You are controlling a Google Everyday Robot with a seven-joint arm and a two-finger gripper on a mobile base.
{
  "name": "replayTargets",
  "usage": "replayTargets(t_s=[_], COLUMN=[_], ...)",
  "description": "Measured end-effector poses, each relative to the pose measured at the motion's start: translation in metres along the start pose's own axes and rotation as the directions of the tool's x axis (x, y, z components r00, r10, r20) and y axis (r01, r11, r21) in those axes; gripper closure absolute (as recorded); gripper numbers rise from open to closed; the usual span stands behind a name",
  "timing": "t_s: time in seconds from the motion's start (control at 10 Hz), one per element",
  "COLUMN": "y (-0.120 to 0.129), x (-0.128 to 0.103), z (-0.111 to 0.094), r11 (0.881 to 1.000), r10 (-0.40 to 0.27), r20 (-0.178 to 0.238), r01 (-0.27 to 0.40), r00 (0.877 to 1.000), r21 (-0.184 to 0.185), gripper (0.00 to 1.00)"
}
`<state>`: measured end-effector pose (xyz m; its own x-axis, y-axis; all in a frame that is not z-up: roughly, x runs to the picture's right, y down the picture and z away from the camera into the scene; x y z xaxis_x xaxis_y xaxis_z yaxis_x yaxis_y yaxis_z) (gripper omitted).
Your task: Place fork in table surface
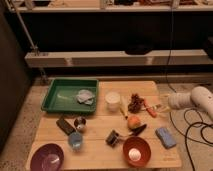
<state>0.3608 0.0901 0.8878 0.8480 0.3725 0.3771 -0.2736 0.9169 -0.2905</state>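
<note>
Your gripper [163, 106] reaches in from the right edge of the table surface [100, 127], beside the orange-handled fork [150, 108] lying on the planks; finger state cannot be told; likely next, retreat.

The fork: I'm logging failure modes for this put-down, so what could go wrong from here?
1. The fork lies among clutter: the dark red object and the orange fruit sit close by, so if nudged it could come to rest on them instead of the table surface.
2. The gripper is at the table's right edge beside the fork; pulling away could drag it or nudge the dark red object.
</note>
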Motion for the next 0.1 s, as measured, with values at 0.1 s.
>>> replayTargets(t_s=[0.1], y=[0.0001], x=[-0.0001], z=[0.0002], r11=[1.000], r10=[0.000], r20=[0.000], r01=[0.000], r00=[1.000], r21=[0.000], gripper=[0.20])
